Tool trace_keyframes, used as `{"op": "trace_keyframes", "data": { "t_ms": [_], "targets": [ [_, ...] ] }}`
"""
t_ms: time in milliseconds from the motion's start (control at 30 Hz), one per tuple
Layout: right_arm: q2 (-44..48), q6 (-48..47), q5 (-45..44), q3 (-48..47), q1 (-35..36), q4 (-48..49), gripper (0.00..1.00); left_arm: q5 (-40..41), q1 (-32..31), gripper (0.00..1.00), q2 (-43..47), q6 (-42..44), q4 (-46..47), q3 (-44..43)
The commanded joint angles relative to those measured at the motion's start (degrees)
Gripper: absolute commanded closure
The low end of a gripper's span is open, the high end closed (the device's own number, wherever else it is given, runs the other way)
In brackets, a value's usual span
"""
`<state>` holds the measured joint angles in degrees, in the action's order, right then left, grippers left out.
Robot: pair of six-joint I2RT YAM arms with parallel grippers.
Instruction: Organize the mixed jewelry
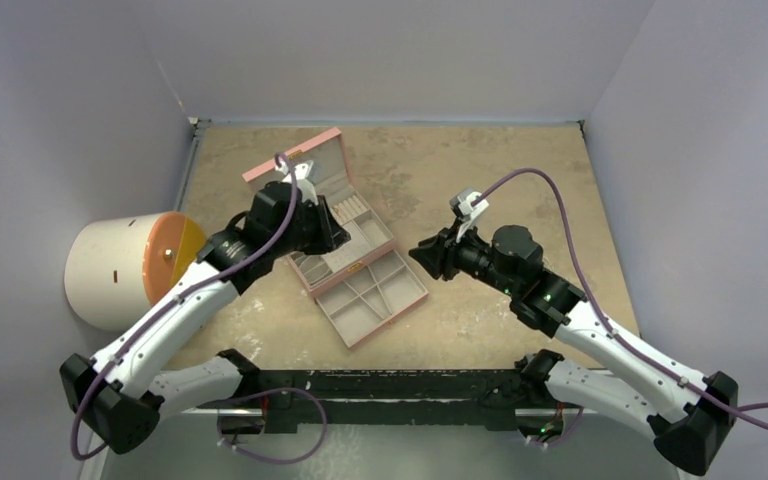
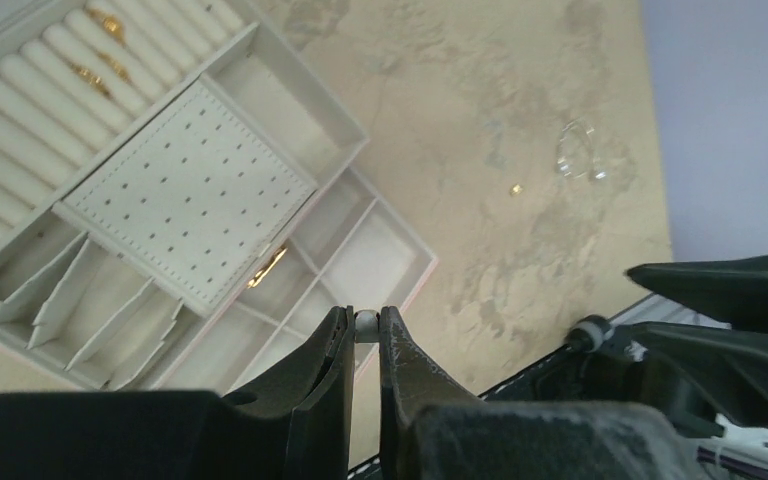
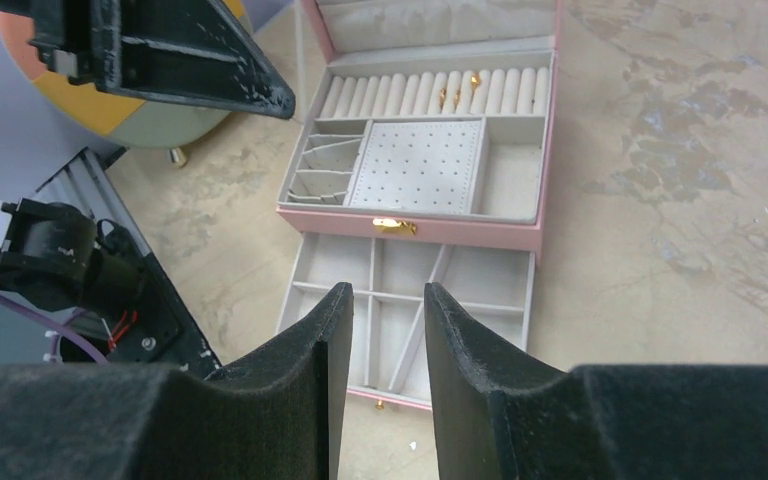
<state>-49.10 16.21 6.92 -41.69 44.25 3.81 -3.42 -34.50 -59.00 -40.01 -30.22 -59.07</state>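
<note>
Fig. L gripper: clenched on a small pale round piece, seen over the edge of the pulled-out drawer of the pink box. R gripper: jaws apart, nothing betw. them, hanging to the right of the box. Gold rings sit in the ring rolls at the box's rear. One tiny gold piece lies loose on the table, near a clear looped item whose type can't be told. Lid open.

Matt black fingers, pearly bead, gold rings
</note>
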Motion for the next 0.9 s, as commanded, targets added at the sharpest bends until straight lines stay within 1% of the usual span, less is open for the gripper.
{"op": "trace_keyframes", "data": {
  "t_ms": [0, 100, 167, 300, 467, 667, 867],
  "targets": [
    [0.84, -0.53, -2.38, 0.56, 0.04, -1.01, 0.65, 1.86, 0.22, 1.00, -6.26, 4.35, -8.35, -5.74],
    [1.17, -0.48, -2.52, 0.99, -0.04, -1.40, 0.65, 3.13, 0.25, 1.00, -10.46, 6.90, -11.53, -7.55],
    [1.49, -0.47, -2.65, 1.33, 0.02, -1.43, 0.65, 6.00, 0.25, 1.00, -12.79, 8.25, -13.00, -8.67],
    [1.73, -0.39, -2.34, 1.45, -0.03, -1.63, 0.65, 8.64, 0.22, 1.00, -17.85, 10.30, -15.56, -10.33],
    [2.05, -0.31, -2.11, 1.65, 0.03, -1.97, 0.65, 11.06, 0.22, 1.00, -21.83, 11.65, -14.59, -10.22],
    [1.82, 0.28, -1.07, 2.03, -0.04, -1.48, 0.65, 11.91, 0.22, 1.00, -26.81, 12.59, -13.89, -11.55],
    [2.27, 0.49, -0.91, 2.48, -0.04, -1.45, 0.65, 13.21, 0.25, 1.00, -29.99, 13.81, -15.05, -12.75]
  ]
}}
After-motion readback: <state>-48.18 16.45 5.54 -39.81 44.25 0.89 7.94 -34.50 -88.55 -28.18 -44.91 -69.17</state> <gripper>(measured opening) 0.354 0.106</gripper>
